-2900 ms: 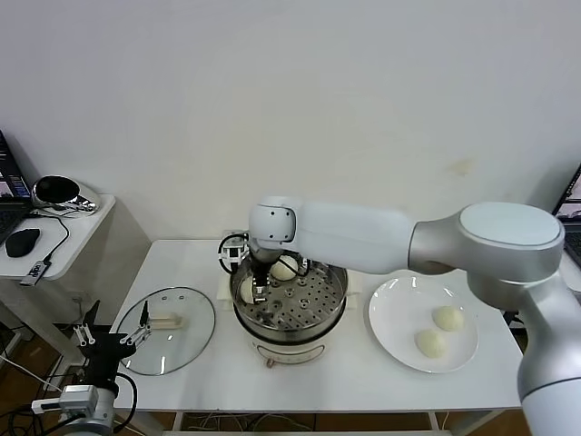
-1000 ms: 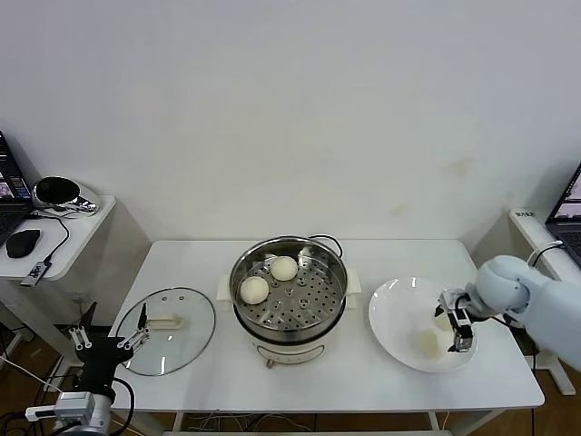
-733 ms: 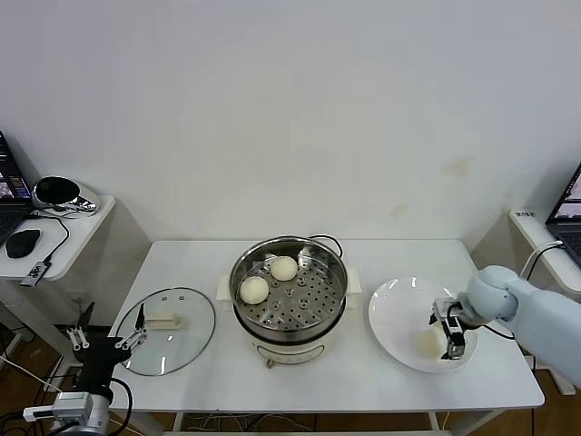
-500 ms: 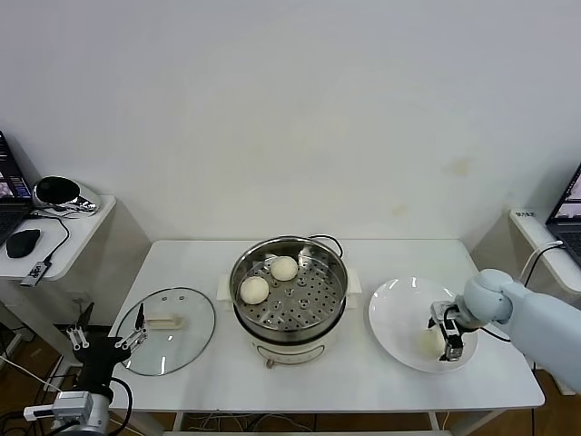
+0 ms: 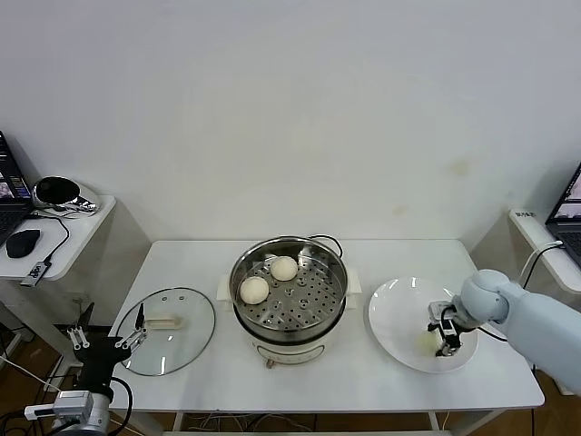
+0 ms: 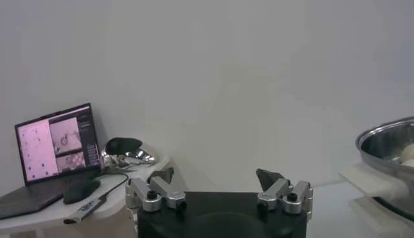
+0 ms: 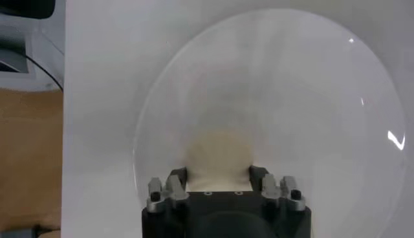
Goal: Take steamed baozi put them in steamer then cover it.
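Two steamed baozi [image 5: 254, 290] [image 5: 284, 268] lie on the perforated tray of the steamer [image 5: 338, 275] at the table's middle. My right gripper [image 5: 443, 341] is down on the white plate [image 5: 392, 313], shut on a third baozi [image 5: 424, 342]. In the right wrist view that baozi [image 7: 218, 150] sits between both fingers [image 7: 178, 177], which touch its sides. The cover [image 5: 172, 350] lies flat on the table left of the steamer, handle up. My left gripper [image 5: 109, 350] hangs open and empty off the table's left front corner; it shows as open in the left wrist view [image 6: 217, 176].
A low side table [image 5: 86, 222] at the far left carries a mouse [image 5: 23, 241] and a laptop [image 6: 55, 139]. A black cable [image 5: 327, 241] runs behind the steamer. The steamer's rim [image 6: 388, 136] is off to one side of the left gripper.
The right arm left the steamer, came over the plate, lowered from the farther bun to the nearer one and closed its fingers on it. The left arm stayed put.
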Motion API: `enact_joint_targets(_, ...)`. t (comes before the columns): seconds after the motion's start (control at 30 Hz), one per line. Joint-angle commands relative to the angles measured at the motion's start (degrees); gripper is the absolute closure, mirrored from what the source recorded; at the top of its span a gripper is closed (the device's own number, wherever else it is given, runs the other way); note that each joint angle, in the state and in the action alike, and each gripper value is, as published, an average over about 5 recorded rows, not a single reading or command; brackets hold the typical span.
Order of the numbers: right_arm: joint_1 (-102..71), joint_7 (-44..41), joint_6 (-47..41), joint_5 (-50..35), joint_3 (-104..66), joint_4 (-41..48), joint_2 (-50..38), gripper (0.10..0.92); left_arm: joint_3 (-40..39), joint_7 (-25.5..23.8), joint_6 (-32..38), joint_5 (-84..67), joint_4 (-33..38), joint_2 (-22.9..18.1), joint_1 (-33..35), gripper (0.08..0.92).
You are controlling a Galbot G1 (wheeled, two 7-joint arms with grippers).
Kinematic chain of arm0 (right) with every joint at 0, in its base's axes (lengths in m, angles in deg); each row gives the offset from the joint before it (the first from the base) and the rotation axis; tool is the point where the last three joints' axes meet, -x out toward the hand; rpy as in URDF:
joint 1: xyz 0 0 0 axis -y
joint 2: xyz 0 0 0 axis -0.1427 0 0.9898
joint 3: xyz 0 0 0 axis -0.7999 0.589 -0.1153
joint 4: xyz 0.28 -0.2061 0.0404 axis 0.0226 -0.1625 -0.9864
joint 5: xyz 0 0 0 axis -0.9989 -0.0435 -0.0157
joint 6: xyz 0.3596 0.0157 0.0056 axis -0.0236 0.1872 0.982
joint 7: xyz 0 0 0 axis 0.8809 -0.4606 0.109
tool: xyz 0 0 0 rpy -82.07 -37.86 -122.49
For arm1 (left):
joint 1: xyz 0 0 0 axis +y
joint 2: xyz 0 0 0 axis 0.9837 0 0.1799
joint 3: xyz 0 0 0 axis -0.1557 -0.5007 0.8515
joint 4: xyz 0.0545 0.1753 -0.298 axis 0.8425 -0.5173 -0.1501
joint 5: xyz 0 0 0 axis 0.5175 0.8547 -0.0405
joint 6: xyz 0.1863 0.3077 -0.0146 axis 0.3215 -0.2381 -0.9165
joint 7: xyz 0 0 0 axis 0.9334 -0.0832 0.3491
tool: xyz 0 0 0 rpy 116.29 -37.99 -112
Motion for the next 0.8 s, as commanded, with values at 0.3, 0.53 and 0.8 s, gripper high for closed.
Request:
enact_joint_targets(0.3,34.24,-5.73,0.78,-12.44,12.42,0.65,3.50,0.457,-0.20,-0.06,0.02,-0.22,0.24,0.34,-0.34,0.177)
enact_joint_targets(0.53,48.15,-4.98,1.12,-19.54,19.97,1.36,13.25,0.452,0.14,-0.02,0.05,-0.47,0.80,0.33,-0.16,0.177)
enact_joint_targets(0.8,48.94,0.06,8.37,-29.55,26.01,-1.80,23.05,0.448,0.29,0.03,0.12,-0.50,0.96,-0.19,-0.15,0.177)
